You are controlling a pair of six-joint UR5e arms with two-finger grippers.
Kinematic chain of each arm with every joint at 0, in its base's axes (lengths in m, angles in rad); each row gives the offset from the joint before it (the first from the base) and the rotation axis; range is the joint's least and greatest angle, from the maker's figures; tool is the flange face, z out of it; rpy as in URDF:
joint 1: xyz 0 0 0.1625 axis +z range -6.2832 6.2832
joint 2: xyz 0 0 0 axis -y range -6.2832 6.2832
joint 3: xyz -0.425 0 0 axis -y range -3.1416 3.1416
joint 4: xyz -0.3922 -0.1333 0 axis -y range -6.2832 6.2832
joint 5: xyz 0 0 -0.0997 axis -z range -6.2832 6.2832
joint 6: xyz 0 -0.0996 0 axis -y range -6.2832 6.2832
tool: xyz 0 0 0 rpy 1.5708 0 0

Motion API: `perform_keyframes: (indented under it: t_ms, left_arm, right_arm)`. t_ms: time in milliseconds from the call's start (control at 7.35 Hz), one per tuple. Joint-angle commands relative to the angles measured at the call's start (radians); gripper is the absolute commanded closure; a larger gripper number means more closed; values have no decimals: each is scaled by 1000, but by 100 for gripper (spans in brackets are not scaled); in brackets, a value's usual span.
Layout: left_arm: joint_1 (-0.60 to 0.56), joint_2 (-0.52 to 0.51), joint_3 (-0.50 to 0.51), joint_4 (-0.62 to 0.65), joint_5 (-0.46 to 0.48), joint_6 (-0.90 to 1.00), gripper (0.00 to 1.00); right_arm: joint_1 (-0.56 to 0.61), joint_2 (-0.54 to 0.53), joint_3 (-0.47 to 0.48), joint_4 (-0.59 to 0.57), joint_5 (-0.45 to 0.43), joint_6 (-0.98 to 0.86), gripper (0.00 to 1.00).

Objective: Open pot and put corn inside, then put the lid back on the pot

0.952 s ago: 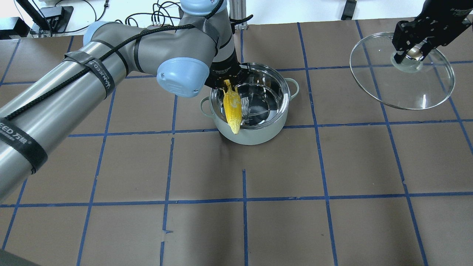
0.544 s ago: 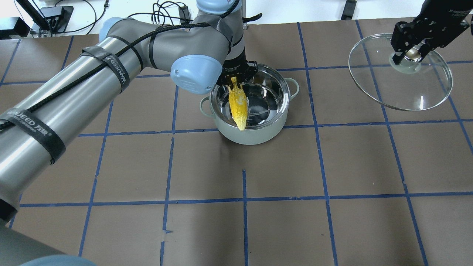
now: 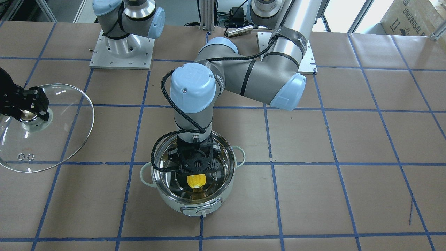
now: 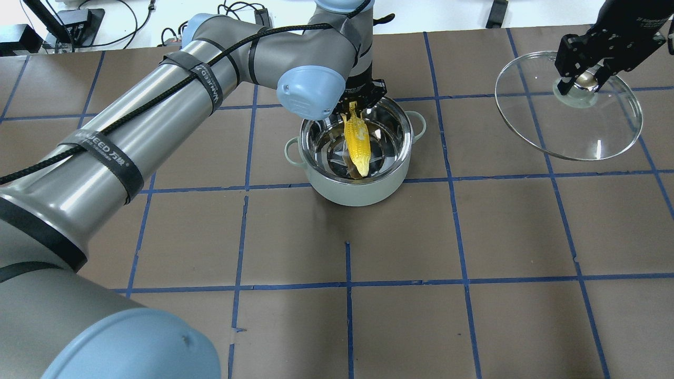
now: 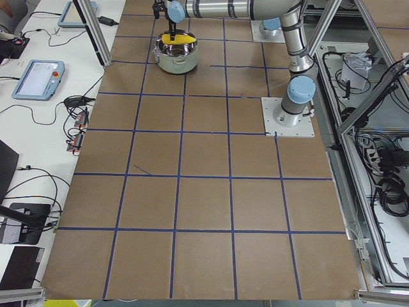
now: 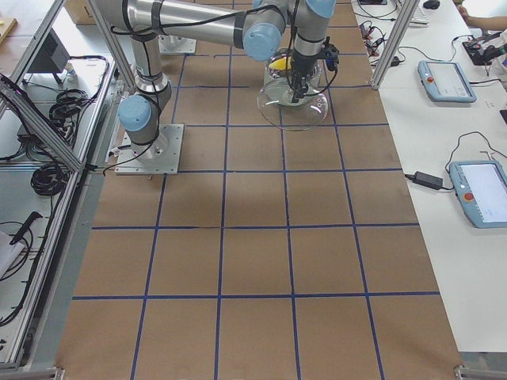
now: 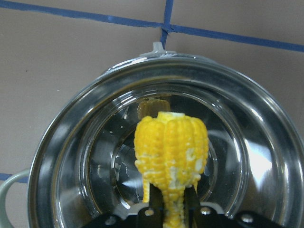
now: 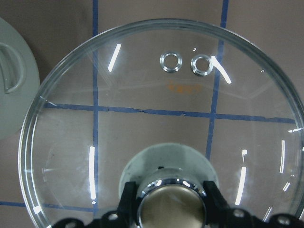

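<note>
One pot (image 4: 342, 195), one corn cob (image 4: 357, 145) and one lid (image 4: 579, 126) are in play, with two grippers at work. The left gripper (image 4: 352, 107) sits just above the pot's far rim. Its fingers (image 7: 153, 209) are pinched narrowly on the upper end of the corn, which hangs from them at a slant, down into the steel bowl. In the left wrist view the cob has shiny wall on either side of it and does not touch the rim. Whether its lower end meets the bottom cannot be told. The pot's two loop handles (image 4: 292, 152) (image 4: 418, 123) stick out to either side below this gripper, and its one control knob (image 3: 201, 211) faces the operators' side. The right gripper (image 4: 583, 79) is closed tight on the lid's single knob (image 8: 171, 202) and holds the glass disc about level, off the table. The lid's rim spreads wide around that gripper and its two steam holes (image 8: 171, 61) (image 8: 202, 65) lie on the side farthest from the fingers. The lid hangs well apart from the pot and the left arm, with a stretch of brown table (image 4: 474, 237) marked in blue tape between them. In the right wrist view a curved pale mint edge shows just past the lid's rim.
</note>
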Motion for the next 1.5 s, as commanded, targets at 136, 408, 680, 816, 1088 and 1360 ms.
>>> perform_keyframes:
  t_ms: [136,408,680,816,1088,1360]
  left_arm:
    - [5,2,-6,-8,-6,10,0]
    - [8,0,-4,-11,-3,10,0]
    - [14,25,4,-84,-11,19,0]
    - [37,66,-13,-102,-11,167,0]
    - [184,194,-92,-169,-17,404,0]
    - [328,394,-252,-241,-17,553,0]
  right_arm:
    - [-1,1,1,0,2,1,64]
    - [1,1,1,0,2,3,64]
    - [1,1,1,-2,2,3,64]
    - [5,-6,-24,-2,5,29,64]
    - [51,-1,-41,-13,8,88,64]
    - [204,7,-41,-64,3,235,64]
